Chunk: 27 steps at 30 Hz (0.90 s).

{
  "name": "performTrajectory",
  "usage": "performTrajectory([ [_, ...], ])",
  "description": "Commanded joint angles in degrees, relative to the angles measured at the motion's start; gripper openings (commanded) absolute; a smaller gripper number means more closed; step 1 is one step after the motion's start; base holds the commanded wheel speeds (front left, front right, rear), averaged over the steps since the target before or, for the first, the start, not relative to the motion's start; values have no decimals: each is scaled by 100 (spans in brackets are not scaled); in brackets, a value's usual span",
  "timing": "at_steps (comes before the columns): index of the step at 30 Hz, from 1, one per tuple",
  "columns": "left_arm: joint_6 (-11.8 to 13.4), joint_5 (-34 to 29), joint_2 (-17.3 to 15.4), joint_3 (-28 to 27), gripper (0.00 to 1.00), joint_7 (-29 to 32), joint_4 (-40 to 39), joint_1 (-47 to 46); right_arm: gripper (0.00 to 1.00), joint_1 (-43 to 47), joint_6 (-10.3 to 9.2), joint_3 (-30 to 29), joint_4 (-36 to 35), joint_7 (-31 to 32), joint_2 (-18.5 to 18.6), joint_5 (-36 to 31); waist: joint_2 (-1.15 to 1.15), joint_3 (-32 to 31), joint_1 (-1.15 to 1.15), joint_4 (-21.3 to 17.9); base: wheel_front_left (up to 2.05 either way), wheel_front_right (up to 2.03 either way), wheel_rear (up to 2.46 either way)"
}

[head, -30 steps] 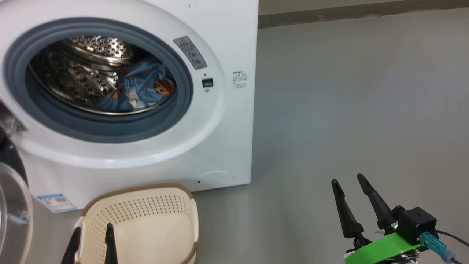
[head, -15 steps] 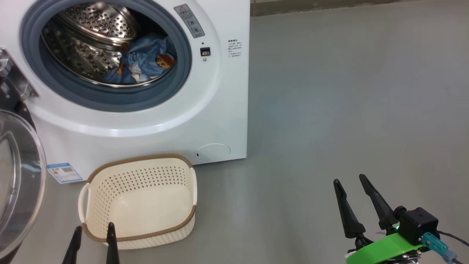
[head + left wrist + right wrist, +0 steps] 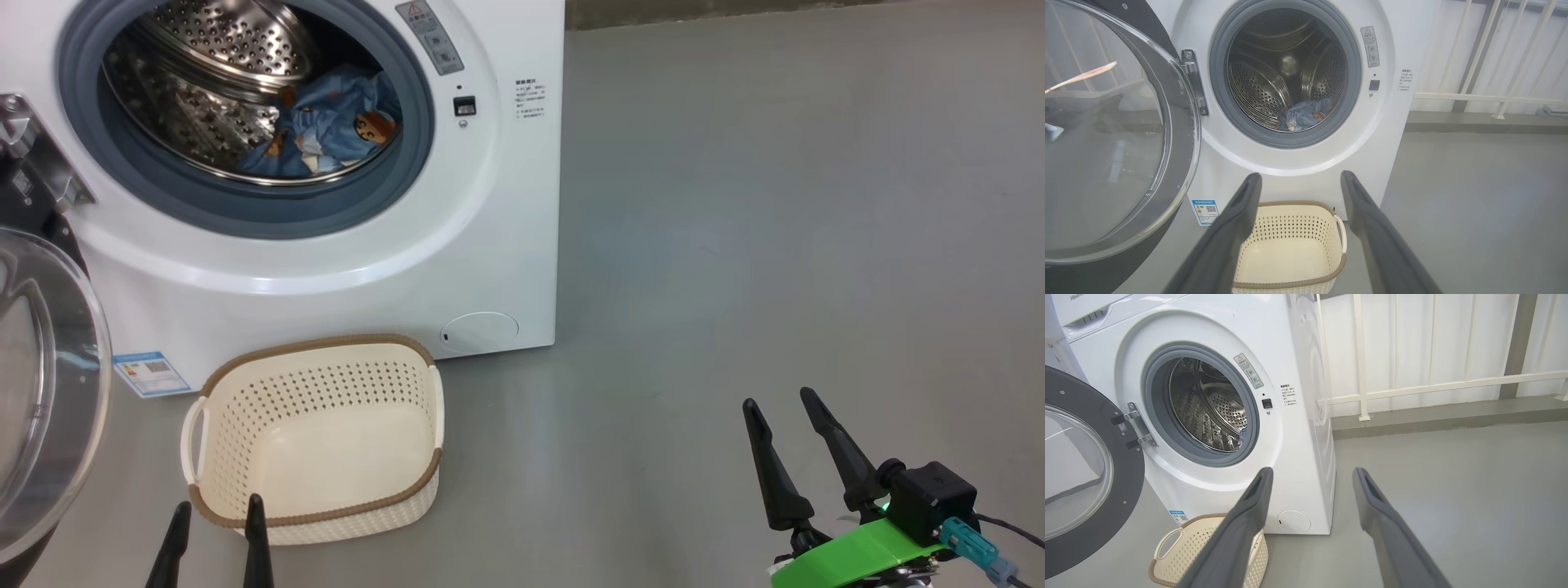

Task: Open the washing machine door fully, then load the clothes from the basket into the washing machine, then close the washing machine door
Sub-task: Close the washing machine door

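Head view: light blue clothes (image 3: 339, 122) crumpled in drum (image 3: 208, 49).

Grey floor (image 3: 775, 204), white railing (image 3: 1433, 387)

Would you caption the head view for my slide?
Clothes inside the washing machine, basket empty, door open.

Grey floor (image 3: 775, 204) under washing machine (image 3: 506, 229) and basket (image 3: 318, 392)
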<state>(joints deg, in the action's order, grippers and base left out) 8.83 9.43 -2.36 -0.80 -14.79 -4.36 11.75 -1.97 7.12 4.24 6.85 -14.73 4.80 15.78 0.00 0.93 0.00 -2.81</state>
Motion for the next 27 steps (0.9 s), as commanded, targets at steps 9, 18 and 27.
performTrajectory([
  [9, -4, 69, -52, -165, 100, -21, -150, -141, 100, -24, 36, 119, -138, -27, -3, -61, 0, 9, 0, 158, 0, 0, 0],
  [18, 6, 150, -52, -218, 100, -21, -111, -121, 100, 6, 36, 134, -135, -27, 15, -60, 0, -12, 0, 548, 0, 0, 0],
  [27, 57, 259, -52, -377, 100, -21, -35, 19, 100, 90, 36, 190, -108, -27, 61, -67, 0, -96, 0, 1193, 0, 0, 0],
])
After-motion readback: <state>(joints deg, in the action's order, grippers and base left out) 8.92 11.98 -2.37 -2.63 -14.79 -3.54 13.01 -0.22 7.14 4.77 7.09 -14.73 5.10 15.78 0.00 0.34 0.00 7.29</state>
